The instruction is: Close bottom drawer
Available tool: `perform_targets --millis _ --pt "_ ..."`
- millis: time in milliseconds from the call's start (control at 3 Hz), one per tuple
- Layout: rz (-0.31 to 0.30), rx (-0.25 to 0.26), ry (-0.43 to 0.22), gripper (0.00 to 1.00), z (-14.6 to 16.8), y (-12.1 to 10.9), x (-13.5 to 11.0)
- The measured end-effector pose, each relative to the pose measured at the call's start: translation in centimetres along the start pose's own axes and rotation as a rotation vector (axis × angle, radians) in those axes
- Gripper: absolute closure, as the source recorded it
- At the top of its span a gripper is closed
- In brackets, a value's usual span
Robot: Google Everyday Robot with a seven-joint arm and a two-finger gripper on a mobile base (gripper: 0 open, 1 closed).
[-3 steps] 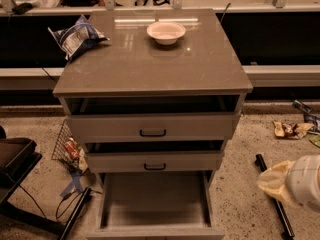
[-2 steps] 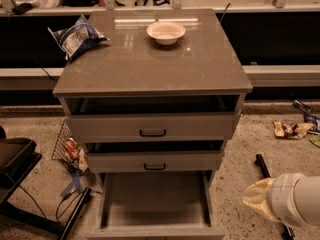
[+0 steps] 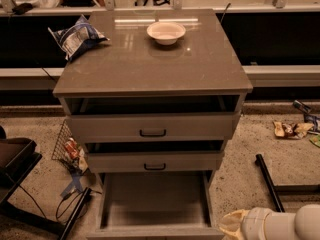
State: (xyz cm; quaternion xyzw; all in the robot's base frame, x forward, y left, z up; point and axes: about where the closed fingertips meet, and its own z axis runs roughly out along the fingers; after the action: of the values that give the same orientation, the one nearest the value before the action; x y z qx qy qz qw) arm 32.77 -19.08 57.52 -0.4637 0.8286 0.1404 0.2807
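Note:
The bottom drawer (image 3: 155, 200) is pulled far out of the pale grey cabinet (image 3: 150, 64). Its long grey tray is bare inside, and its front panel is cut off by the lower edge of the view, so the handle is hidden. The middle drawer (image 3: 155, 161) and the top drawer (image 3: 152, 126) above it are each pulled out a little, with black bar handles showing. My gripper (image 3: 231, 225) is at the bottom right, its cream-coloured end close to the front right corner of the bottom drawer, with the white arm (image 3: 280, 224) behind it.
A white bowl (image 3: 166, 32) and a blue chip bag (image 3: 76, 35) lie on the cabinet top. Left of the cabinet are a wire basket with wrappers (image 3: 68, 148), cables and a black frame (image 3: 17, 161). On the floor to the right are snack packets (image 3: 291, 129) and a black bar (image 3: 269, 182).
My arm has moved left and down along the bottom right, bringing the gripper nearer the bottom drawer's front right corner. The drawers have not moved.

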Motion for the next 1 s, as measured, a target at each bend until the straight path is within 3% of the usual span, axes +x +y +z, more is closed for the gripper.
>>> perform_targets --millis 667,1000 --pt "0.071 -0.139 -0.146 1.00 8.7 2.1 4.0" --pt "0.071 -0.139 -0.146 1.00 8.7 2.1 4.0"
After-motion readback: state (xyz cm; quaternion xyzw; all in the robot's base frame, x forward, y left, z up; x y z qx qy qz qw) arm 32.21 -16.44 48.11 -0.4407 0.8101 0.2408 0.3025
